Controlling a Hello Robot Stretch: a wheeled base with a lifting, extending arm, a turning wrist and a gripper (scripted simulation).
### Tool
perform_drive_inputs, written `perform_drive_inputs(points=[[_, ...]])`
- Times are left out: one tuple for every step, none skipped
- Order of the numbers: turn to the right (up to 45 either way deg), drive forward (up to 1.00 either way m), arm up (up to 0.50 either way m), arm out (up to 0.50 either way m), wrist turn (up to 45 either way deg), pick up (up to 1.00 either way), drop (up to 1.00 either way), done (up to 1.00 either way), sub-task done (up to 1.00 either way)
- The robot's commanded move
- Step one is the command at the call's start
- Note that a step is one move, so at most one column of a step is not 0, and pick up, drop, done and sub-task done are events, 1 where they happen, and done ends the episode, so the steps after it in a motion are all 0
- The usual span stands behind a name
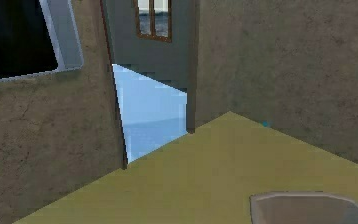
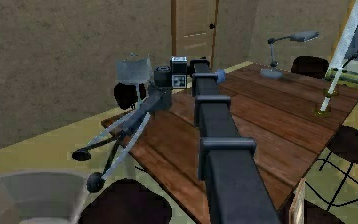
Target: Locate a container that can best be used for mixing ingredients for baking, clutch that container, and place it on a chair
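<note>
Brown plank wooden table [image 2: 277, 110] spans the arm side view's centre and right. Dark square arm bar [image 2: 222, 150] rises from bottom centre across it. Pale grey tub-shaped armchair sits at lower left. Dark round chair seat [image 2: 137, 205] lies just right of it. Thin-fingered dark gripper [image 2: 92, 168] hangs near the armchair; cannot tell whether it holds anything.

Home: wooden dining table [image 2: 277, 112], chairs [image 2: 352, 146]

brown walls [image 1: 277, 70], yellow floor [image 1: 187, 170], doorway [image 1: 152, 70] onto pale blue floor [image 1: 152, 110], wooden table [image 2: 287, 110], dark chairs [image 2: 352, 143], wooden door [image 2: 195, 25]
</note>
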Motion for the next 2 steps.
perform_drive_inputs(points=[[0.0, 0.0, 0.0, -0.32, 0.0, 0.0, 0.0, 0.0, 0.0], [-45.0, 0.0, 0.0, 0.0, 0.0, 0.0, 0.0, 0.0, 0.0]])
